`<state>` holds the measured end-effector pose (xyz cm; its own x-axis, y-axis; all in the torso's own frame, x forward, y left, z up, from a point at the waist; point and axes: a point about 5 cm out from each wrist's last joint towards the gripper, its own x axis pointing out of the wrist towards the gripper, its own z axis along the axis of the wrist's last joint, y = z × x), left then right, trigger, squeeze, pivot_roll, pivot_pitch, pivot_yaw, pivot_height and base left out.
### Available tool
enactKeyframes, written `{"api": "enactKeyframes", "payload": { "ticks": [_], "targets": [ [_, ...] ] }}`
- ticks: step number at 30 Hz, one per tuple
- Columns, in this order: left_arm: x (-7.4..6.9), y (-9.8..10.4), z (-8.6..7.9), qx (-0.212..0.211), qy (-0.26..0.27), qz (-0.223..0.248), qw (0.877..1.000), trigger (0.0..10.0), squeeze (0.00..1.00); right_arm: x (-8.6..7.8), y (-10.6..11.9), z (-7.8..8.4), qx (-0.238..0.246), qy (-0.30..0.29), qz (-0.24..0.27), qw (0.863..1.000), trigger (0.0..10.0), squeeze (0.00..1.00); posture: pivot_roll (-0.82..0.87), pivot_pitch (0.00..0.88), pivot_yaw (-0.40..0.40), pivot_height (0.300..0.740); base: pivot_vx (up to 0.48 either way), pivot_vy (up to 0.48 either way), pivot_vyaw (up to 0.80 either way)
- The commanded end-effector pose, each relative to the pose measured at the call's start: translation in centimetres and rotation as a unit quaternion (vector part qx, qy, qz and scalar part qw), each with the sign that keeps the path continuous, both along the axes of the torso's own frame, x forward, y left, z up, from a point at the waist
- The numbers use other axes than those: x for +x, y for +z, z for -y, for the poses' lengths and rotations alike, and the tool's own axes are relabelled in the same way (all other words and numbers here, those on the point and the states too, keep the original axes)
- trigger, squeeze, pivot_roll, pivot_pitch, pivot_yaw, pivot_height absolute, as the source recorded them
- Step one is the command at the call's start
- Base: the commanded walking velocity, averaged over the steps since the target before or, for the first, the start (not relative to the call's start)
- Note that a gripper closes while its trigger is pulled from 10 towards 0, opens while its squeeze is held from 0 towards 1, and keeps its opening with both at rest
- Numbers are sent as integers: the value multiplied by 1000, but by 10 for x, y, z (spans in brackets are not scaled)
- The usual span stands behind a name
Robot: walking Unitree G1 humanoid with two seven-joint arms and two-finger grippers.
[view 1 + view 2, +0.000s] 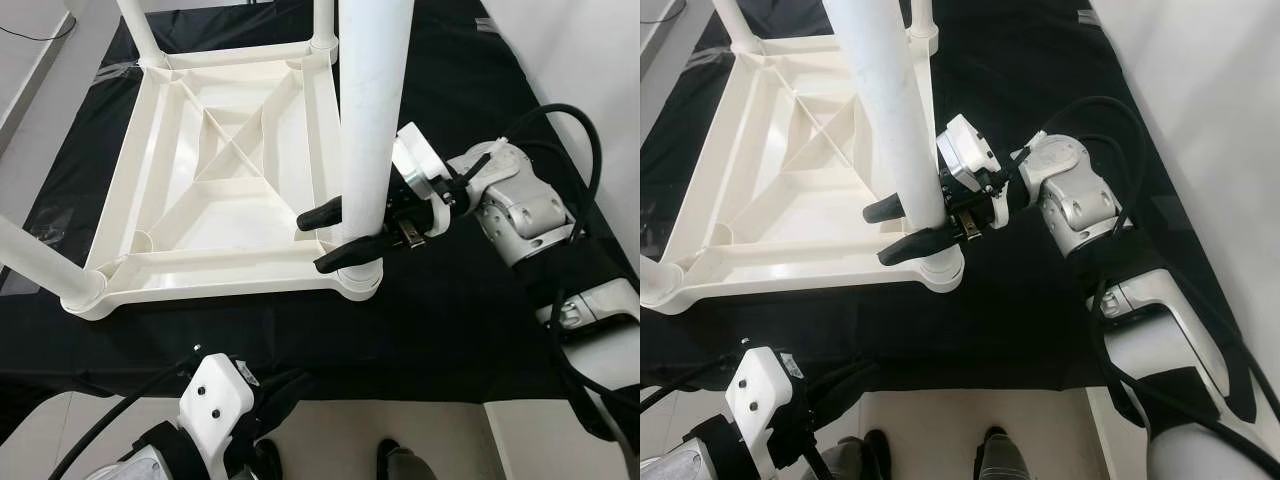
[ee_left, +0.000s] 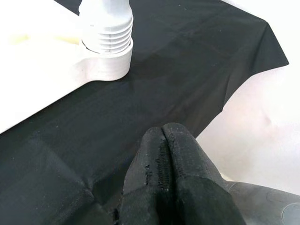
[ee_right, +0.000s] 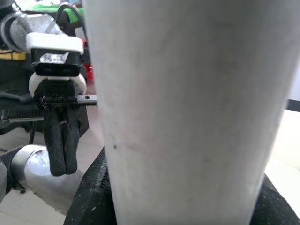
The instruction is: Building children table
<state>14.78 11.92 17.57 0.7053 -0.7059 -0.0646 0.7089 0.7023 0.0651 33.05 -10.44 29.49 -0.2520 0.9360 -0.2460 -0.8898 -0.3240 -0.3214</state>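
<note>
The white plastic table top [image 1: 235,180] lies upside down on a black cloth [image 1: 470,300], its ribbed underside facing up with a diagonal cross of stiffening ribs in the middle. White round legs stand in its corner sockets; the near right leg [image 1: 368,110] rises steeply out of its ringed socket [image 1: 358,280] at the corner nearest the robot's right side. The right gripper [image 1: 335,240] reaches in from the right and has its two black fingers closed around this leg just above the socket — one finger on each side, pressing the tube. The left gripper [image 2: 164,173] hangs low at the near edge of the cloth, its fingers pressed together and empty, well apart from the threaded socket [image 2: 107,40] of the near right corner.
</note>
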Motion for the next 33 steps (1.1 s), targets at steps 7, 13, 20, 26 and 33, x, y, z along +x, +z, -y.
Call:
{"api": "enactKeyframes", "payload": {
  "ticks": [7, 13, 20, 26, 33],
  "targets": [
    [-1, -5, -1, 0, 0, -21, 1000, 10000, 0, 22, -30, -7, 40, -82, -49, 995, 10000, 0, 51, 317, 40, 740, 0, 0, 0],
    [1, -5, -1, -1, 0, -20, 1000, 10000, 0, 29, -37, -6, 62, -142, -52, 987, 10000, 0, 47, 313, 39, 740, 0, 0, 0],
    [2, -6, -1, -2, 0, -20, 1000, 10000, 0, 29, -42, -5, 65, -170, -34, 983, 10000, 0, 41, 308, 39, 740, 0, 0, 0],
    [3, -8, 0, -6, -2, -21, 1000, 10000, 0, 31, -53, -9, 65, -257, -31, 964, 10000, 0, 20, 296, 33, 740, 0, 0, 0],
    [3, -9, 0, -6, 0, -21, 1000, 10000, 0, 33, -62, -1, 68, -368, -52, 926, 10000, 0, 15, 288, 31, 740, 0, 0, 0]
  ]
}}
